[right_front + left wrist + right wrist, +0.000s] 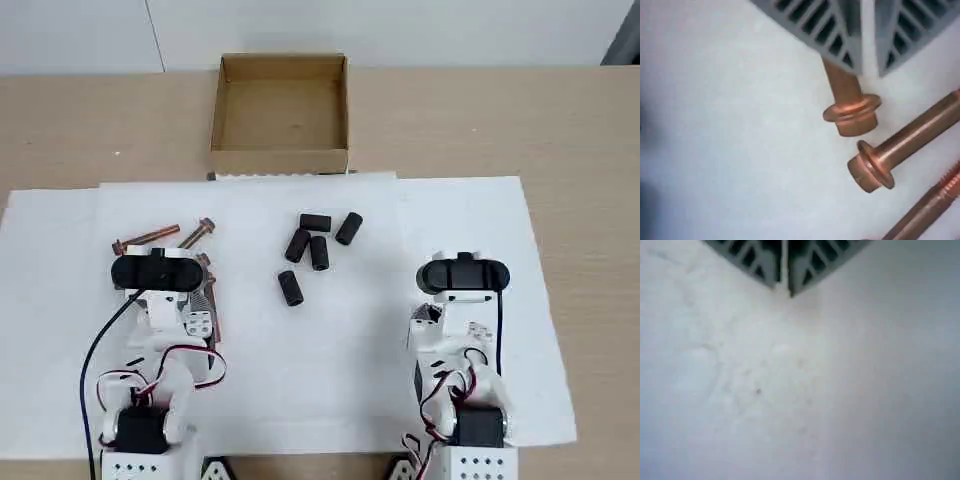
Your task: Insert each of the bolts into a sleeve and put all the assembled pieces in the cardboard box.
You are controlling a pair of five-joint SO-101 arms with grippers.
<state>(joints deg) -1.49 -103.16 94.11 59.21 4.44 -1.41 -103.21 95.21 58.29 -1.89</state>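
Several black sleeves (318, 250) lie loose on the white paper below the cardboard box (280, 160), which holds nothing. Copper bolts (150, 240) lie at the left, some beside my left arm (160, 272). In the left wrist view my left gripper (867, 72) hovers low over the paper, its grey fingers nearly together with nothing between them. One bolt (850, 112) runs under a finger, and a second bolt (890, 155) lies close by. At the right, my right gripper (785, 290) is shut just above bare paper, below my right arm (462, 275).
The white paper (350, 380) covers most of the wooden table. The box stands at its far edge, centred between the arms. A black cable (100, 350) trails beside the left arm. Bare paper lies between the two arms.
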